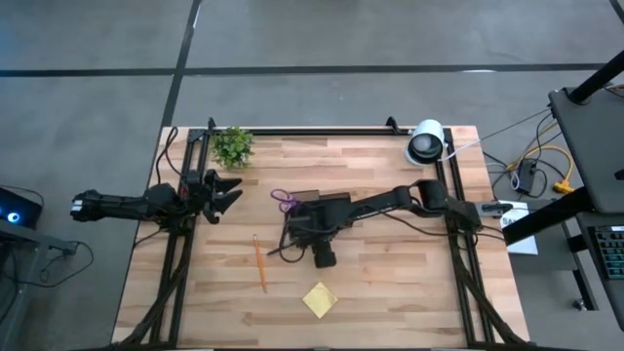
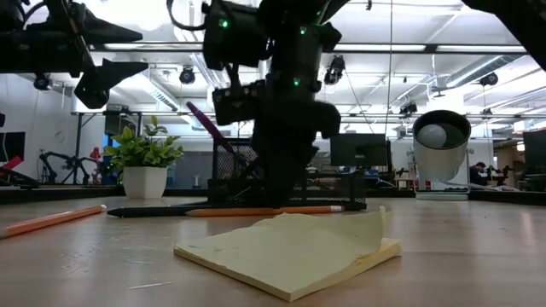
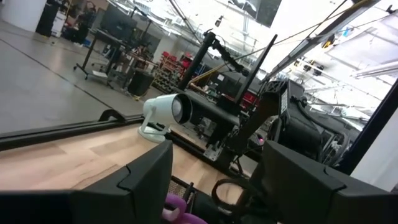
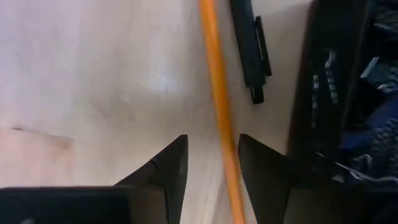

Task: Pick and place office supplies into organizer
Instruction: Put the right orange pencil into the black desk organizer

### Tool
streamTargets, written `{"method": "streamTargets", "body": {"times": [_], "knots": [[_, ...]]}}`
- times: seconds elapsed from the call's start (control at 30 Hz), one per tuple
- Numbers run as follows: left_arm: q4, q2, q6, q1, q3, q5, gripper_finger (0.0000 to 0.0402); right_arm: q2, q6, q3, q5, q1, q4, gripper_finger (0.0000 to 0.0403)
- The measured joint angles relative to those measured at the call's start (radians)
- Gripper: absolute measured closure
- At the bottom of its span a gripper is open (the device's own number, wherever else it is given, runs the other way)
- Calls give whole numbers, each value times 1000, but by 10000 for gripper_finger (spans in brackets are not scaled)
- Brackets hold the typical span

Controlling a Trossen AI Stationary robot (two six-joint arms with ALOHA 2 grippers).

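My right gripper (image 4: 212, 155) is open and points down just in front of the black organizer (image 1: 304, 198), with one finger on each side of an orange pencil (image 4: 214, 87). A dark pen (image 4: 250, 50) lies between that pencil and the organizer wall (image 4: 329, 93). Purple scissors handles (image 1: 283, 200) stick up from the organizer's left end. A second orange pencil (image 1: 260, 265) and the yellow sticky-note pad (image 1: 319, 299) lie flat nearer the near edge. My left gripper (image 1: 226, 195) is open and raised at the table's left side. The markers are not plainly visible. My right gripper comes from above with its fingers across the orange pencil (image 4: 225, 149), which lies flat on the table. The pencil runs close along one finger (image 4: 261, 168). Whether that finger touches it, I cannot tell.
A small green plant (image 1: 232, 146) stands at the far left corner and a round white-and-black device (image 1: 426, 141) at the far right. Black frame rails run along the left, right and far edges. Bare wood lies to the right of the sticky pad.
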Motion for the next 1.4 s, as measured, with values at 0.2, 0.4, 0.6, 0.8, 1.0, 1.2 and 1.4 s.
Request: {"method": "streamTargets", "body": {"times": [0.2,0.4,0.6,0.8,1.0,1.2,1.4], "knots": [[-6,-1,0,0,0,-1,166,18,-15,1,44,1,-16,295],[-6,-1,0,0,0,-1,166,18,-19,-6,79,12,-34,357],[-6,-2,0,0,0,-1,166,22,-20,-7,111,35,-58,387],[-6,-2,0,0,0,-1,166,13,-6,26,119,76,-199,389],[-5,-3,1,0,2,-2,166,-33,-35,188,282,119,-415,390],[-3,-3,1,0,5,-4,166,-32,-68,332,526,125,-604,390],[21,-3,1,0,7,-3,166,-31,-282,334,767,66,-677,390]]}}
